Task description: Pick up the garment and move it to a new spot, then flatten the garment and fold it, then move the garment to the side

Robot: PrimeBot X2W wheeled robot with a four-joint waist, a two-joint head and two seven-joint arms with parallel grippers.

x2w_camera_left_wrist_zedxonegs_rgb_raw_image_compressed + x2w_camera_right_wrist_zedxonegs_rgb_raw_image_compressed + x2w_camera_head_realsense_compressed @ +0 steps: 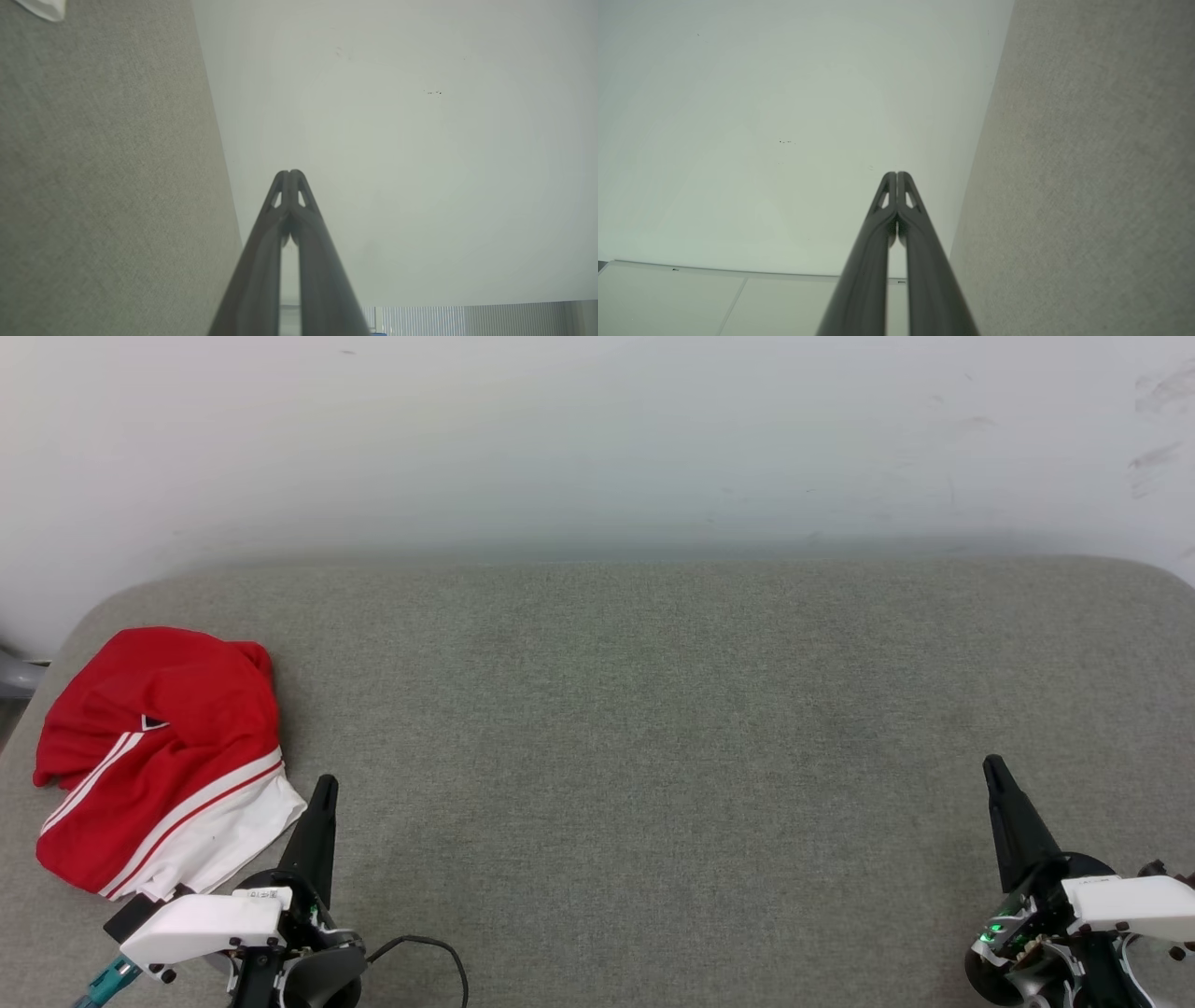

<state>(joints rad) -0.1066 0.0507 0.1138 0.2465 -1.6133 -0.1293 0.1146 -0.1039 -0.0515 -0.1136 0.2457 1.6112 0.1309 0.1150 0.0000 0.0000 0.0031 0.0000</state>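
We see the red T-shirt with white striped sleeves (159, 756) bunched at the left edge of the grey fabric counter (653, 709), open cloth stretching right. Left end effector (325, 789) and right end effector (991, 767) both pinched closed, holding nothing. Chest logo (154, 721) unreadable.

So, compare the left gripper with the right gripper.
The left gripper sits right beside the shirt, next to its white sleeve; the right gripper is far from it, over bare grey padding. The left gripper's fingers lean toward the head view's right, the right gripper's toward its left. Both are shut and hold nothing.
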